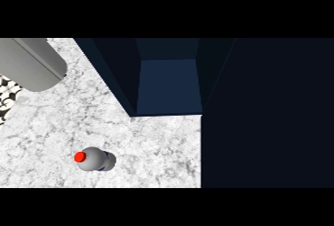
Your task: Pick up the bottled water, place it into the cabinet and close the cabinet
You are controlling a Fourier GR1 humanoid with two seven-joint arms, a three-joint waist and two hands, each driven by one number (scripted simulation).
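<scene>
The bottled water [95, 160] stands upright on the white marble counter [157, 145] at the lower left, seen from above, with a red cap and a pale grey body. The dark blue cabinet [168, 84] sits at the back middle, open, with its inside floor bare. Counter lies between the bottle and the cabinet's front edge. A wide dark panel [267, 114], apparently the cabinet's door, fills the right side. Neither hand shows.
A thick grey cylinder [29, 62] slants in at the upper left above the counter. A black-and-white chequered surface [5, 95] lies beyond the counter's left edge.
</scene>
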